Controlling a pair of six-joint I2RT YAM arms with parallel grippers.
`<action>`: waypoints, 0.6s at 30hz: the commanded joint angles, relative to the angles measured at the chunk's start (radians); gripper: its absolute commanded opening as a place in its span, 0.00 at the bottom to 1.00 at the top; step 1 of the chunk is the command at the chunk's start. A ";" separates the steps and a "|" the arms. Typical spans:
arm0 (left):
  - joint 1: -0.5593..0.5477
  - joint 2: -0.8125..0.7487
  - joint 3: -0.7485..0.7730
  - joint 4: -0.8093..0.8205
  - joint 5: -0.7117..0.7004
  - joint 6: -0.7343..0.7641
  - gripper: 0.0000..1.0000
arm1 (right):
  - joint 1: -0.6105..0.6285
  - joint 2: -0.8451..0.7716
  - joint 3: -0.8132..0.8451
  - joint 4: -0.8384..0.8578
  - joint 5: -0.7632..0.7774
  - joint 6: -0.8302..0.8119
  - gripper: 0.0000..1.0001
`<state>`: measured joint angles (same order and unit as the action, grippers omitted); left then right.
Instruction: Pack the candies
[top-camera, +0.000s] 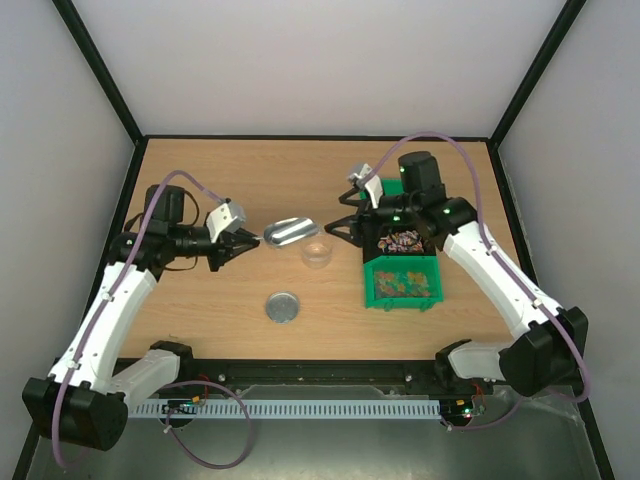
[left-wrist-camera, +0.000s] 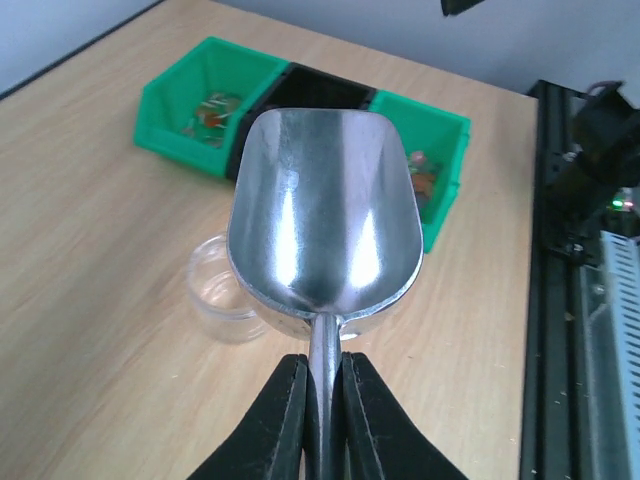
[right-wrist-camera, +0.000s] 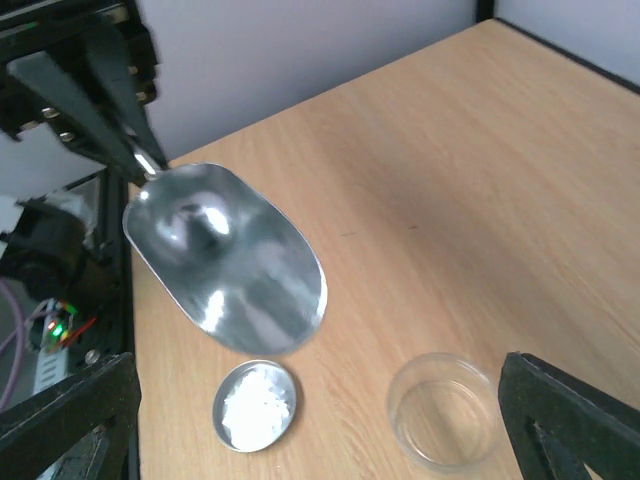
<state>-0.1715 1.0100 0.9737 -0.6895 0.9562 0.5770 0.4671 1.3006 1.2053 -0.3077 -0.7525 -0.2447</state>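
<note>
Black fingers of the left gripper (top-camera: 247, 240), centre left of the frame, are closed tight on the handle of an empty metal scoop (top-camera: 289, 232). The scoop's long axis runs left to right, its mouth facing the bins. Just right of its lip stands a clear jar (top-camera: 318, 252), with a round lid (top-camera: 283, 306) lower down. The right gripper (top-camera: 342, 226) is spread wide, seemingly holding nothing. The candies (top-camera: 403, 284) lie in green bins (top-camera: 400, 301) at centre right, past the jar and nearer the right arm.
</note>
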 joint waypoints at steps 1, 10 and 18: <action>0.005 -0.029 0.055 0.053 -0.144 -0.081 0.02 | -0.102 -0.024 0.016 -0.034 -0.008 0.082 0.99; 0.002 0.113 0.203 0.043 -0.275 -0.051 0.02 | -0.381 0.050 0.049 -0.196 0.035 0.089 0.99; -0.050 0.446 0.453 -0.054 -0.224 0.125 0.02 | -0.571 0.282 0.156 -0.404 0.193 -0.038 0.94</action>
<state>-0.1925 1.3193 1.3117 -0.6769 0.7086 0.6022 -0.0532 1.5002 1.3094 -0.5343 -0.6712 -0.2039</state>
